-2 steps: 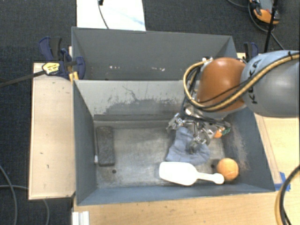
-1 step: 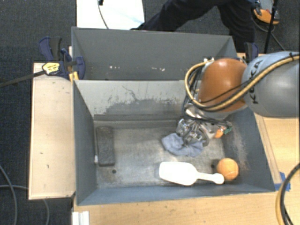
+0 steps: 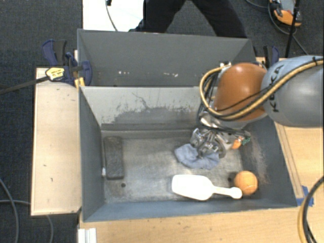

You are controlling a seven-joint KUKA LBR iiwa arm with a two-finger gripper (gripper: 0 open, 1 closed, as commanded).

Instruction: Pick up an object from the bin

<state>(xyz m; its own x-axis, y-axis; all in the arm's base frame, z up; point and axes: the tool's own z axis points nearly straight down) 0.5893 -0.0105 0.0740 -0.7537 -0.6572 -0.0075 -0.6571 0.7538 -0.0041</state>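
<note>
My gripper (image 3: 208, 147) is low in the right middle of the bin, right on top of a crumpled blue-grey cloth (image 3: 191, 157). The cloth bulges out to the left and below the gripper. A white plastic scoop (image 3: 198, 187) with a short handle lies near the front wall, just below the cloth. An orange ball (image 3: 246, 181) rests at the scoop handle's right end, in the front right corner.
A dark grey rectangular block lies (image 3: 114, 157) along the left side of the bin floor. The arm with its orange cover and yellow cables hangs over the bin's right back part.
</note>
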